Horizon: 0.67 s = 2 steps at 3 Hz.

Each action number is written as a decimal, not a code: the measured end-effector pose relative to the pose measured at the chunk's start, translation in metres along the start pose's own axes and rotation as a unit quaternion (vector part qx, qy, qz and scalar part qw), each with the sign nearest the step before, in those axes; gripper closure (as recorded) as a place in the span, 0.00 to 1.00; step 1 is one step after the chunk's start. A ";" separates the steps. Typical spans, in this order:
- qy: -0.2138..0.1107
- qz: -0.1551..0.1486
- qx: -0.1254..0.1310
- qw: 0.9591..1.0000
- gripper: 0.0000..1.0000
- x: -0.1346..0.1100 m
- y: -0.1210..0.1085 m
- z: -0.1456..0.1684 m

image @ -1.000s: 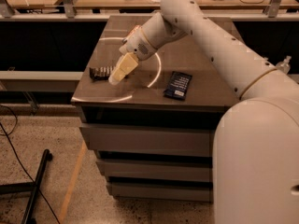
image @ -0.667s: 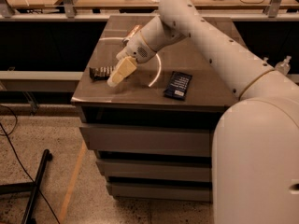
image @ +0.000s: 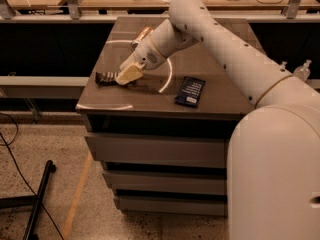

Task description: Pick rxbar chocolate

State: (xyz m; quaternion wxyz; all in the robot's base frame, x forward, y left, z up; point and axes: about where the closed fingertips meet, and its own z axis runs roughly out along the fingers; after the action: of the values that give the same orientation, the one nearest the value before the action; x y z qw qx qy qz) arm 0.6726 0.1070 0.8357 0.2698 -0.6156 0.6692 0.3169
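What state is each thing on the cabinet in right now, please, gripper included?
rxbar chocolate: lying flat by the left edge of the cabinet top, right end behind the gripper.
gripper: low at the bar's right end; grasp unclear.
dark blue bar: lying flat near the front, untouched.
can: mostly hidden behind the arm.
drawers: shut.

Dark blue bar wrapper on cabinet top; can behind.

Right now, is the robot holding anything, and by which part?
Cannot tell: the gripper is down at the black bar's right end, but no hold shows.
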 end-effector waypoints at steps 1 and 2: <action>-0.004 0.003 -0.003 1.000 0.95 -0.001 0.002 -0.002; -0.006 0.004 -0.004 1.000 1.00 -0.001 0.003 -0.004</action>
State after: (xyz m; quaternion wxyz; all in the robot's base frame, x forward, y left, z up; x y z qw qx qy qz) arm 0.6699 0.1051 0.8391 0.2702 -0.6124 0.6682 0.3247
